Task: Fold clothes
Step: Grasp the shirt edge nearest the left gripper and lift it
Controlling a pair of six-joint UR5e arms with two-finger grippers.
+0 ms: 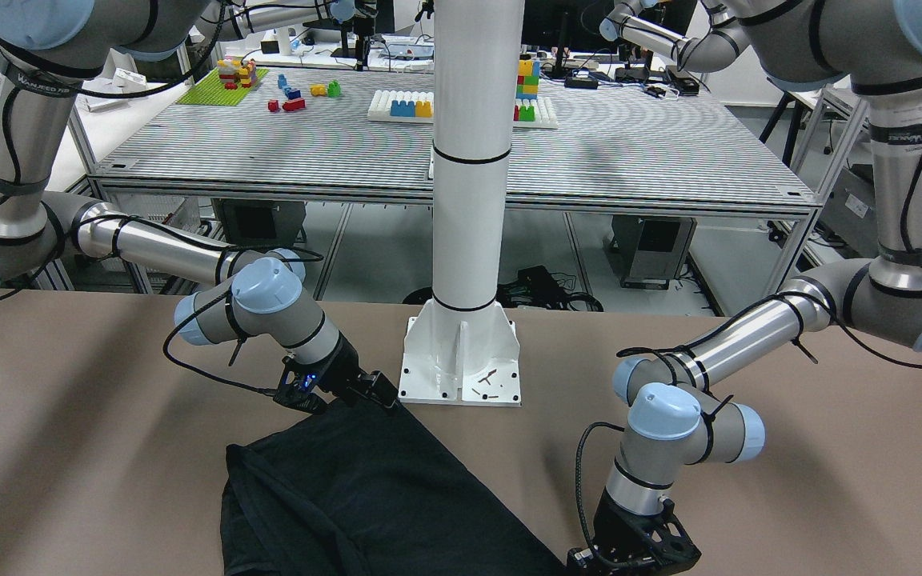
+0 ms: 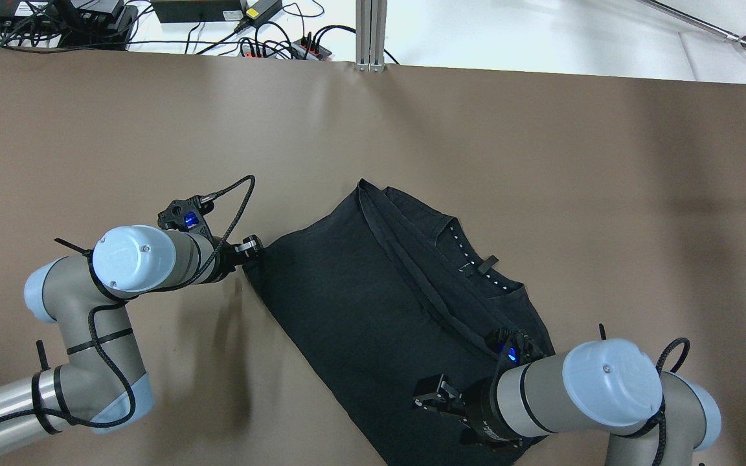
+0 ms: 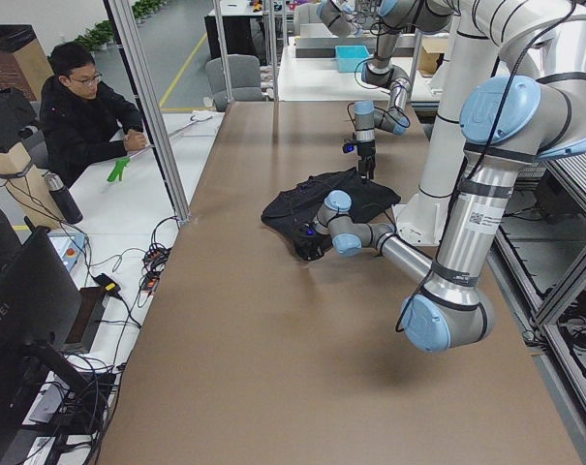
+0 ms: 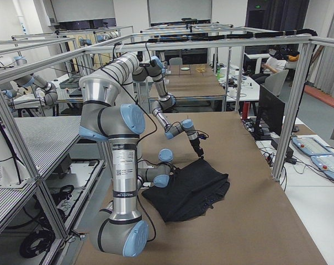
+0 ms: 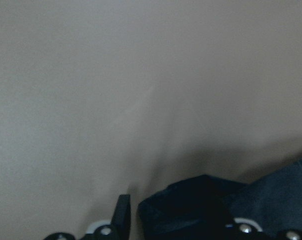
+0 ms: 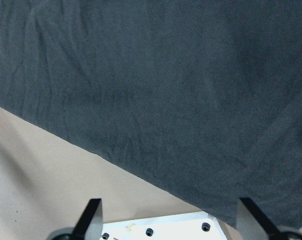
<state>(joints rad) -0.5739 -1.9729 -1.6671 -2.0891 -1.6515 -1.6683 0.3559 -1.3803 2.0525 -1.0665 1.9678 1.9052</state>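
The clothes (image 2: 373, 298) are one black garment lying flat on the brown table, folded along a diagonal with the collar showing. My left gripper (image 2: 255, 248) sits low at the garment's left corner. In the left wrist view, bunched black clothes (image 5: 200, 205) fill the space between the fingers, which stand part open around that corner. My right gripper (image 2: 428, 393) hovers over the garment's edge nearest the robot. Its fingers (image 6: 92, 217) stand wide apart with nothing between them, and the clothes (image 6: 155, 90) spread out ahead.
The white pillar's base plate (image 1: 461, 360) stands just behind the garment's near edge, close to my right gripper (image 1: 385, 394). A person (image 3: 79, 116) sits beyond the table's far long side. Cables and a metal post (image 2: 371, 32) line that edge.
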